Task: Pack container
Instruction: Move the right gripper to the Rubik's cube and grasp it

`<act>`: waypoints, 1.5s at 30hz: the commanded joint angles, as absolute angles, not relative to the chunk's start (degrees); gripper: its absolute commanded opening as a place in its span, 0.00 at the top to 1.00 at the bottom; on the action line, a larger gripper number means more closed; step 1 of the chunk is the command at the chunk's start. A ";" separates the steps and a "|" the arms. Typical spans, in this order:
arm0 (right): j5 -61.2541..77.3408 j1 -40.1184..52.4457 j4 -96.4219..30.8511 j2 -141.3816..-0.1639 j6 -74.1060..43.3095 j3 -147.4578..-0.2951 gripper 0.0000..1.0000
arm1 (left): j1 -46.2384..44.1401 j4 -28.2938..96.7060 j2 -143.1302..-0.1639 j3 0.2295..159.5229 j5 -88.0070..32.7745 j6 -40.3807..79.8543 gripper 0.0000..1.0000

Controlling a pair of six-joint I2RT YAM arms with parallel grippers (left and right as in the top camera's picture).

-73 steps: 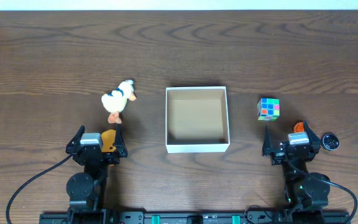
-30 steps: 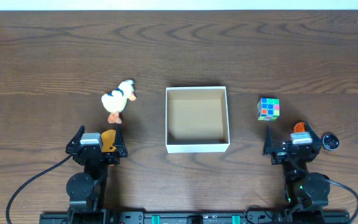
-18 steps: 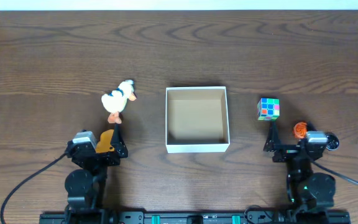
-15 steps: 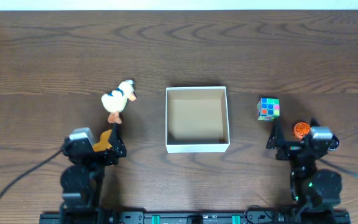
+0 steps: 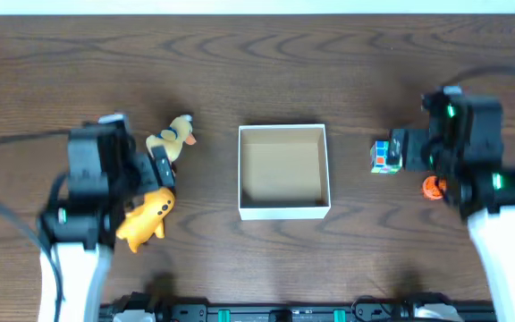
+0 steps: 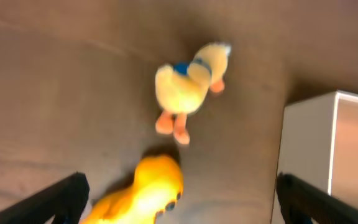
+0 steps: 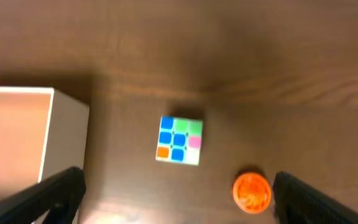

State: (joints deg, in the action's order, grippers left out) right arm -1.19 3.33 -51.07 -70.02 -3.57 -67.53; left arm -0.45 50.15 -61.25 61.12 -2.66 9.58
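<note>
The container point(image 5: 283, 211) is a white square box with a brown, empty inside at the table's middle. A yellow-white duck toy point(image 5: 175, 136) and an orange-yellow plush toy point(image 5: 146, 217) lie to its left. A coloured puzzle cube point(image 5: 383, 156) and a small orange disc point(image 5: 433, 186) lie to its right. My left gripper point(image 5: 156, 168) is open and empty, hovering above the two toys; its wrist view shows the duck point(image 6: 188, 84), the plush point(image 6: 143, 194) and the box wall point(image 6: 306, 155) between its fingers point(image 6: 180, 186). My right gripper point(image 5: 404, 148) is open and empty above the cube point(image 7: 179, 140), near the disc point(image 7: 252, 191) and box point(image 7: 67, 137); its fingers point(image 7: 176, 185) touch nothing.
Dark wooden table all round. Both arms hang raised over the table's left and right sides, with cables trailing to the sides.
Both arms have risen from their rest at the front edge and swung forward, the left over the toys, the right over the cube. The plush toy now shows fully.
</note>
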 commanded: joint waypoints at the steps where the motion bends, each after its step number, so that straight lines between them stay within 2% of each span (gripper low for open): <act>1: 1.13 3.62 -53.47 -76.60 -2.72 -71.85 0.01 | -0.58 53.36 -67.31 66.72 -2.61 8.64 0.02; 10: -1.67 3.07 -52.86 -89.38 -14.39 -71.83 0.01 | -0.58 53.93 -72.40 66.98 -2.59 8.60 0.02; 28: -1.87 1.15 -45.17 -104.97 -14.50 -71.83 0.01 | -0.58 53.91 -72.62 66.98 -2.59 8.60 0.02; 40: 0.95 1.15 -45.84 -106.52 -9.52 -71.77 0.01 | -0.58 53.87 -72.62 66.98 -2.57 8.60 0.02; 45: 0.93 1.15 -47.24 -106.52 -5.37 -71.77 0.06 | -0.58 53.95 -72.62 66.98 -2.57 8.60 0.02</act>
